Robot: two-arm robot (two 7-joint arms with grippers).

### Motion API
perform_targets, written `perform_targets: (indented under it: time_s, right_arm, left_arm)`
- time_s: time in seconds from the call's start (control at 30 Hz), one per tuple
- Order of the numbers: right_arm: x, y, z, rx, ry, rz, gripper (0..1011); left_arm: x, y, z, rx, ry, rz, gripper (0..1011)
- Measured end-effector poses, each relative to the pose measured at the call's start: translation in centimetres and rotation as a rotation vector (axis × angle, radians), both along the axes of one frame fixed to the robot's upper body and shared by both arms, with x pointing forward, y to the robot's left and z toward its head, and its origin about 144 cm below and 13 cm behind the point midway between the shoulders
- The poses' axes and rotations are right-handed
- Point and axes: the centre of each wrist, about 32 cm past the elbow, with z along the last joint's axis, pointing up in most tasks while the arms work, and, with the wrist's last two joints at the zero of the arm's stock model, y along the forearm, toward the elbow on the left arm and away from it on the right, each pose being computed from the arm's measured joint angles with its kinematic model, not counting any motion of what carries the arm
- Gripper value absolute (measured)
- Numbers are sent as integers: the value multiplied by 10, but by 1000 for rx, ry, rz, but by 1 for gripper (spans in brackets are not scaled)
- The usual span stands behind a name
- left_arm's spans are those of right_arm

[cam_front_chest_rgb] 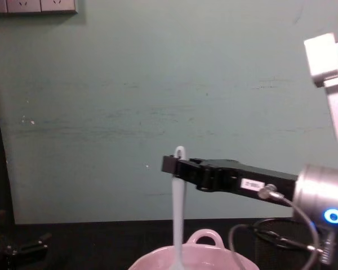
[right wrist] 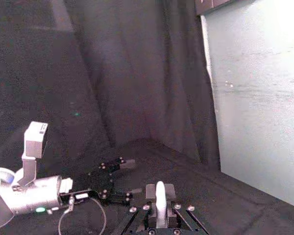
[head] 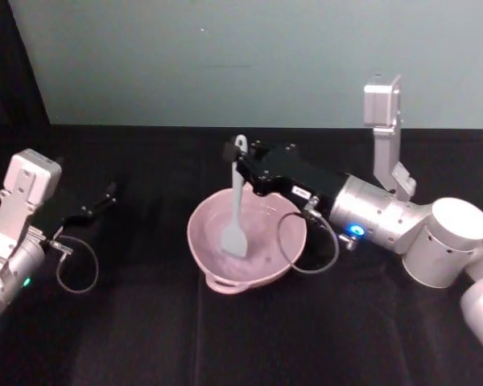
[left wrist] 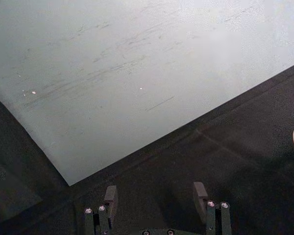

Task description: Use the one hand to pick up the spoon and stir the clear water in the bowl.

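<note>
The pickup is done. The right claw is pinched on the spoon high on its handle, just under the hole at the tip. In the right wrist view the white handle sits squeezed between the two fingers.

The spoon hangs nearly upright below the claw. Its flat head is down inside the bowl, which stands directly beneath the claw on the worktop. The head appears to reach the water, but the liquid is too faint against the pink to show how deep it goes.

I judge the task to be at the stirring step: the spoon is gripped and placed in the bowl. What is left is to sweep the head round through the water. The pictures do not show how much stirring, if any, is done.

The left claw is spread and empty. It is parked well off to the right claw's left, low over bare worktop.
</note>
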Motion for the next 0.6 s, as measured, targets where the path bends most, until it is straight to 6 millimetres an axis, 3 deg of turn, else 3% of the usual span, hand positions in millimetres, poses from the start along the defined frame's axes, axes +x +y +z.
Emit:
perform_targets:
  time_s: [0.3, 0.6]
  right_arm:
    - [21, 18, -3, 15, 10, 4, 110]
    - [40, 16, -3, 34, 6, -29, 110]
  left_arm:
    - [0, 0, 0, 0, 0, 0, 1011]
    - [0, 0, 0, 0, 0, 0, 1011]
